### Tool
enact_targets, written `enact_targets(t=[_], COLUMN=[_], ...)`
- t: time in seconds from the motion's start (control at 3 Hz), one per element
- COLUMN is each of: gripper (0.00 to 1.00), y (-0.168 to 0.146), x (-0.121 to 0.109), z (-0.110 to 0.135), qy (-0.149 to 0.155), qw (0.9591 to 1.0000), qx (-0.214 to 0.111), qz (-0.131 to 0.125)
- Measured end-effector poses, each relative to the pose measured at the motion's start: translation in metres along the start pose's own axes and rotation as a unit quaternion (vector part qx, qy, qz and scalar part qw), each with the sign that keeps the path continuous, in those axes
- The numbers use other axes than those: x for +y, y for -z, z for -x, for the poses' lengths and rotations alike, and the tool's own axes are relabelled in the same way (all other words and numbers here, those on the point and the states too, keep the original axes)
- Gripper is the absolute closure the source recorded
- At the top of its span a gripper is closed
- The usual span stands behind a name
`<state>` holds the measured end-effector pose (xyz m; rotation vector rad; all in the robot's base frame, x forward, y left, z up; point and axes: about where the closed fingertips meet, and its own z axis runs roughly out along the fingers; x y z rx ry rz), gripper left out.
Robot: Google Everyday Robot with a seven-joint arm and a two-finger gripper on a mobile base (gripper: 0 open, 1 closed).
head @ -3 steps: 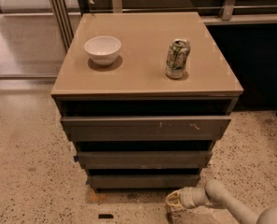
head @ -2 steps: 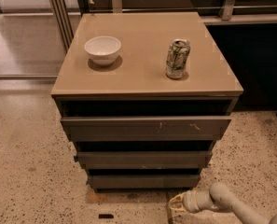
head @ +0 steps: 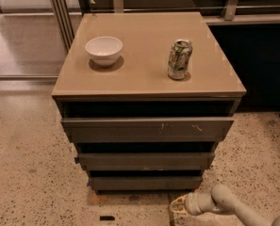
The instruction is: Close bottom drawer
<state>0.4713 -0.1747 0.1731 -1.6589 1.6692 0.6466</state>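
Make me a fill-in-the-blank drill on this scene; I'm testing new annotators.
1. The bowl is ____.
2. The can stands to the bowl's ____.
3. The cabinet has ____ drawers.
4. The gripper is by the bottom drawer, low near the ____.
Missing: white; right; three; floor.

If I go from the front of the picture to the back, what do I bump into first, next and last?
Gripper, down low by the floor in front of the cabinet → bottom drawer → middle drawer → top drawer → can → white bowl.
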Motion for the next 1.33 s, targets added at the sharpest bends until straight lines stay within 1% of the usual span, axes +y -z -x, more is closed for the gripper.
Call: enact_targets(t=[0.67, 1.0, 1.33], gripper=[0.12, 0.0, 0.0], y=[-0.0001, -0.0002, -0.0002], x=[0.0, 0.0001, 0.0001], z=[0.0, 0.0001, 0.0001], qy=[0.0, 0.0, 0.0], qw=[1.0, 1.0, 1.0], qx=[0.0, 0.0, 0.0], qz=[0.0, 0.0, 0.0])
